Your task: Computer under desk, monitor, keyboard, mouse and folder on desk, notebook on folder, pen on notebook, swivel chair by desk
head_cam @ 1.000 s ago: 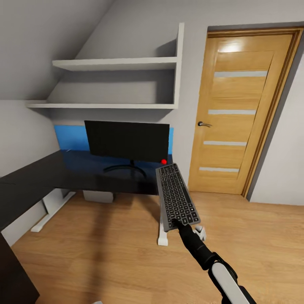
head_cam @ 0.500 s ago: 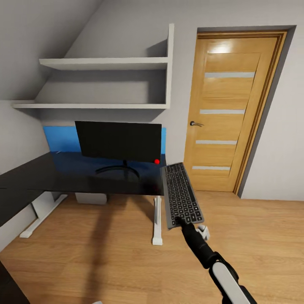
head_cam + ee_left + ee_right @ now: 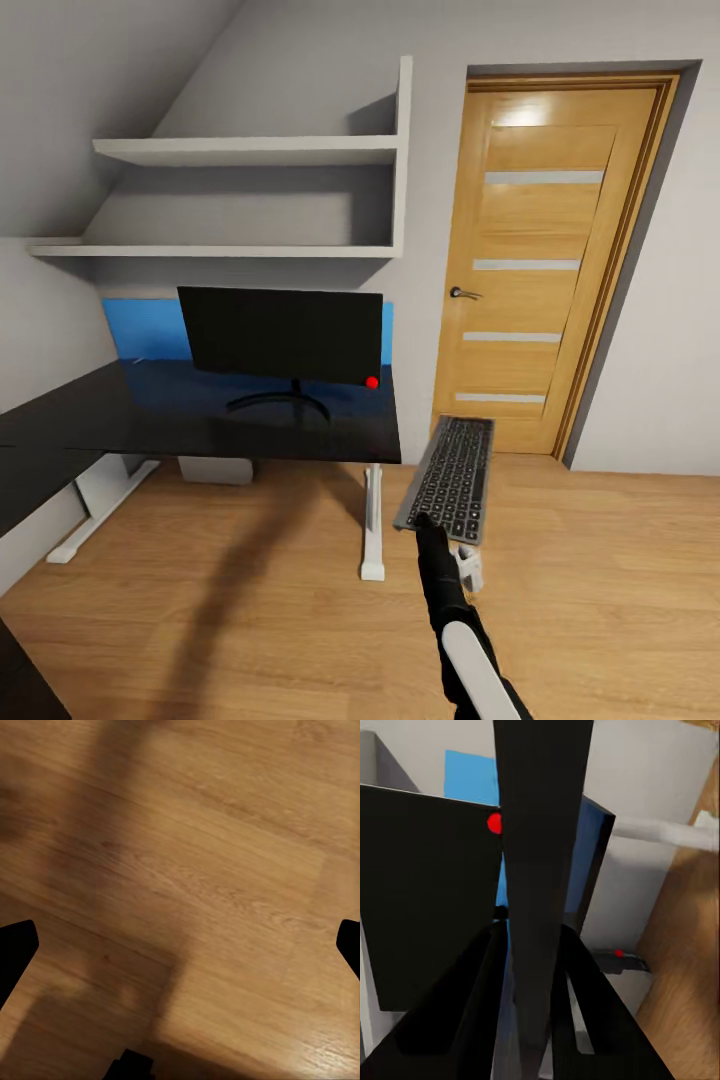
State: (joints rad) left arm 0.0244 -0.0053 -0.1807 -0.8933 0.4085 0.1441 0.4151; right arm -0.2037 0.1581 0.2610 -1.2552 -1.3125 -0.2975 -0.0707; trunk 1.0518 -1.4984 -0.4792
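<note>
The grey keyboard (image 3: 450, 478) hangs in the air to the right of the black desk (image 3: 250, 428), below its top, with my right gripper (image 3: 418, 520) shut on its near edge. In the right wrist view the keyboard (image 3: 540, 855) is edge-on between the two fingers (image 3: 480, 990). The black monitor (image 3: 280, 333) stands on the desk in front of a blue panel. A grey box, probably the computer (image 3: 213, 469), sits on the floor under the desk. My left gripper (image 3: 180, 952) is open over bare wooden floor.
A wooden door (image 3: 540, 260) stands shut to the right of the desk. White shelves (image 3: 250, 150) hang above the monitor. The desk's white leg (image 3: 372, 525) is just left of the keyboard. A small white object (image 3: 469, 566) at the wrist of my right arm is part of the arm.
The view first shifted, so the desk and door slid left. Then my right arm swung the keyboard down and to the right, away from the desk's edge, tilting it the other way.
</note>
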